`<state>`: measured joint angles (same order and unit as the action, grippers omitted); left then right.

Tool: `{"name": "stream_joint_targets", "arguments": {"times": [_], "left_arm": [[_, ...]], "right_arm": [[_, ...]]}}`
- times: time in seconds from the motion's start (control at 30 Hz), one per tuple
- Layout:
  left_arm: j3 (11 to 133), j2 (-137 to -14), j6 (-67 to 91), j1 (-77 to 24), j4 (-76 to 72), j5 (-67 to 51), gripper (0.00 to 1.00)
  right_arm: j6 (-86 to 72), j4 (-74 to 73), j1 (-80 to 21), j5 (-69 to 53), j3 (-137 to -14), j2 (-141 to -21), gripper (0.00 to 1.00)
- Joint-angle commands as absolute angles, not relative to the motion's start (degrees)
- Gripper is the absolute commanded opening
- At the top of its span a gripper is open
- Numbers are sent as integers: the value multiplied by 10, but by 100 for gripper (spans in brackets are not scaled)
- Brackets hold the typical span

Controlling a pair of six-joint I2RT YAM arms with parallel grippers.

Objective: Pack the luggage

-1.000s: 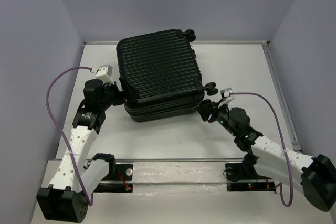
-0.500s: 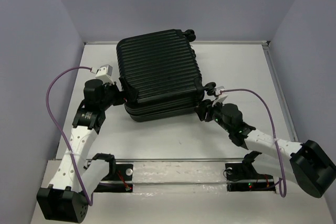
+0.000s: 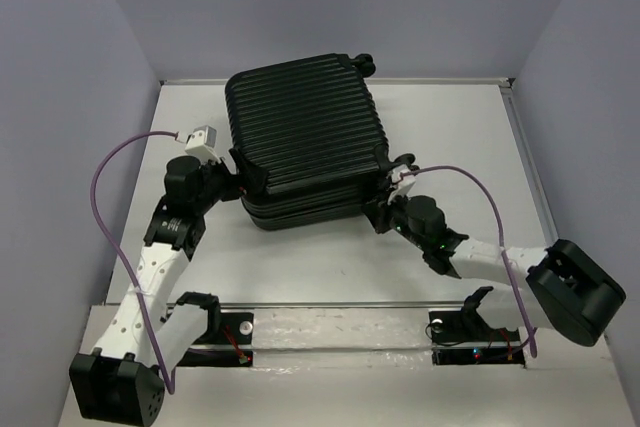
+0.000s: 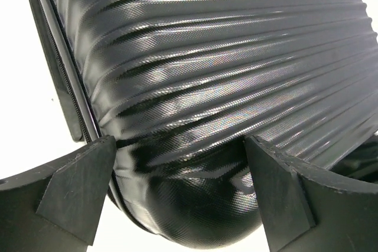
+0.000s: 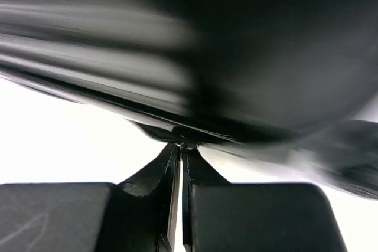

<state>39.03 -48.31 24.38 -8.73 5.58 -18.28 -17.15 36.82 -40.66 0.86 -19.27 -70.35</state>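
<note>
One luggage (image 3: 303, 137): black ribbed hard-shell case, lying flat in the upper middle of the overhead view on the white worktop (image 3: 455, 127).
Shells: the upper half sits slightly askew over the lower half, and a seam runs along the case's lower edge.
Wheels (image 3: 403, 164): small and black, at the case's right edge; one more at its top edge.
Left end effector (image 3: 243, 177): at the case's lower left corner, fingers (image 4: 77, 187) spread wide with the rounded corner between them; contact cannot be told.
Right end effector (image 3: 384, 209): at the lower right corner, tips pressed together against the seam; its wrist view is blurred, so anything pinched cannot be told.
Cables (image 3: 100, 177): purple, one looping from each wrist.
</note>
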Motion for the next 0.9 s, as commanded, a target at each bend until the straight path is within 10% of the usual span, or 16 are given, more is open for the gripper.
{"name": "stream_joint_targets", "arguments": {"times": [0.0,0.2,0.87], "left_arm": [[360,-520,326,-217,-16,-219,99],[375,-529,359,-250,-51,-207,99],[370,-553,450,-369,-135,-126,99]], "right_arm": [[-158,362,-600,42,-323,-793,7],[-168,296,-738,106,-474,-973,7],[-210,523,-610,-163,-245,-777,7]]}}
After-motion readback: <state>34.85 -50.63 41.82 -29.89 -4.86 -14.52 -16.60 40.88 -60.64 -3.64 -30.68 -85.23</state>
